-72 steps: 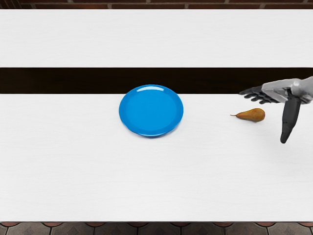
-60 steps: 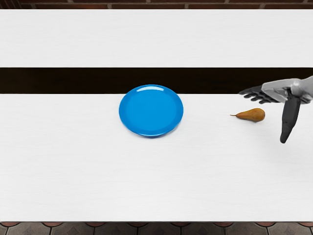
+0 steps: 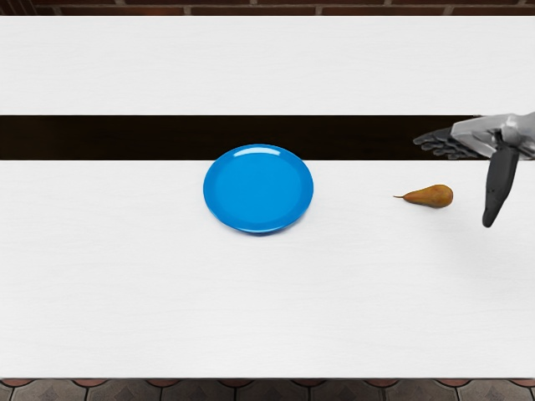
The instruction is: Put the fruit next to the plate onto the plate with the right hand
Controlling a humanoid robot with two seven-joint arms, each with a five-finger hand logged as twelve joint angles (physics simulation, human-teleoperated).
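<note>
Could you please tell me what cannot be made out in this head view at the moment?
- Right hand: its arm is cut off by the right edge, and this one view cannot settle the hand's height over the table.
- Left arm: outside the frame altogether.
- Pear: its underside is hidden against the table.
- Gap behind the plate: too dark to show anything.

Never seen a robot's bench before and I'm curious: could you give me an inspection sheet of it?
Surface: white table, crossed by a dark gap.
Job's things: blue plate, bare; brown pear lying on the table to its right, apart from it.
Clutter: nothing seen.
Hands: right hand open, hovering beyond the pear, not touching it; left not in view.
Cables: nothing seen.
Surroundings: brick wall behind, tiled floor in front.
</note>
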